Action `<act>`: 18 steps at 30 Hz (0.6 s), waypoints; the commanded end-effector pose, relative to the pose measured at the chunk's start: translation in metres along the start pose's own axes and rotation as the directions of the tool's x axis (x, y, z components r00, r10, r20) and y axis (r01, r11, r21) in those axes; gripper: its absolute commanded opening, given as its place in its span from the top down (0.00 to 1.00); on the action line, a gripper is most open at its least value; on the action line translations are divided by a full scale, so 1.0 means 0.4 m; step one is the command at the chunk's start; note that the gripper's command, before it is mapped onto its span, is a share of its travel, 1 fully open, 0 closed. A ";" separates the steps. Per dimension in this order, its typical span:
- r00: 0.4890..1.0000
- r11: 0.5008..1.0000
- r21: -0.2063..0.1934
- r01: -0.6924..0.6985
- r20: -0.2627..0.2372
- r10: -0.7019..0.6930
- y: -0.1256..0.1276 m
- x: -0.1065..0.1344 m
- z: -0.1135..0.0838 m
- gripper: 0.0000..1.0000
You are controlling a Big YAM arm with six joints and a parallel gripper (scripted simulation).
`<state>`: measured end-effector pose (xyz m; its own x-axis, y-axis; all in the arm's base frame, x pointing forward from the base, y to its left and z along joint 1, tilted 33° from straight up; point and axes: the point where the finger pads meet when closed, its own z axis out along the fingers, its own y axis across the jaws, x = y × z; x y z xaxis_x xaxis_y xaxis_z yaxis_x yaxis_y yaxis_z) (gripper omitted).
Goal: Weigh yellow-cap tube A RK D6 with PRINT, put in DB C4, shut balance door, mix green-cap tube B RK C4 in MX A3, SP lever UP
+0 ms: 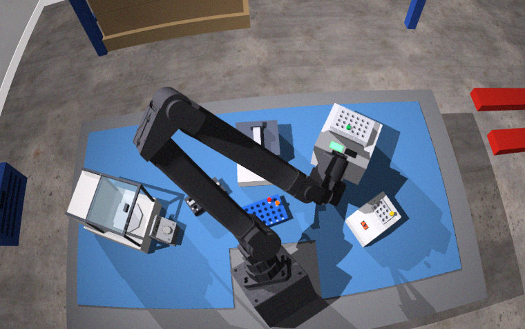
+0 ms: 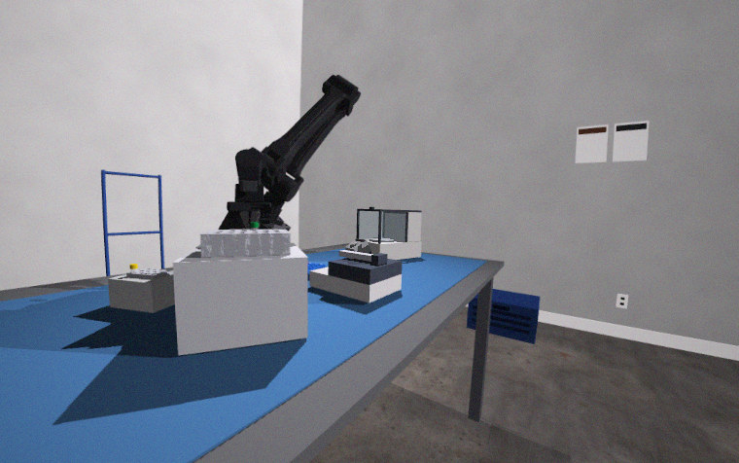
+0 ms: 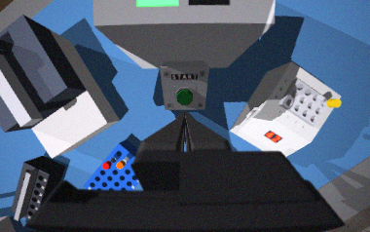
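My gripper (image 3: 184,116) is shut and empty, its tips just in front of the mixer's dark green START key (image 3: 184,96). The mixer (image 1: 347,166) (image 2: 239,304) has its green lamp (image 1: 336,146) (image 3: 157,2) lit; the other lamp (image 1: 350,153) (image 3: 209,2) is dark. Tube B's green cap (image 1: 348,126) (image 2: 254,224) is upright in the mixer block, towards its front. Tube A's yellow cap (image 1: 392,213) (image 2: 133,267) (image 3: 333,103) is at the right of the dry block (image 1: 364,234) (image 3: 253,132). The balance's glass door (image 1: 110,193) looks shut. The spectrophotometer (image 1: 247,177) (image 3: 73,127) is partly hidden by the arm; its lever position is unclear.
The blue rack (image 1: 287,216) (image 3: 102,177) holds tubes with a red cap (image 1: 269,199) (image 3: 106,166) and an orange cap (image 1: 277,202) (image 3: 120,165). The magnet block (image 1: 193,205) (image 3: 24,195) lies left of it. The arm passes over the spectrophotometer and partly covers the rack and magnet block in the top view.
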<state>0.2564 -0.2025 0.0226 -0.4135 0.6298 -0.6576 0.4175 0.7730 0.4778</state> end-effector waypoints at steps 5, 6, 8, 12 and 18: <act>1.000 1.000 0.009 0.014 -0.001 -0.014 -0.007 -0.004 -0.033 1.00; 1.000 1.000 0.009 0.014 -0.001 -0.014 -0.007 -0.004 -0.033 1.00; 1.000 1.000 0.009 0.013 -0.002 -0.013 -0.007 -0.001 -0.042 1.00; 1.000 1.000 0.009 0.013 -0.002 -0.013 -0.007 -0.002 -0.058 1.00; 1.000 1.000 0.010 0.018 0.003 -0.018 -0.008 -0.013 -0.083 1.00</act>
<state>0.2350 -0.2010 0.0387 -0.4121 0.6306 -0.6577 0.4189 0.7721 0.4778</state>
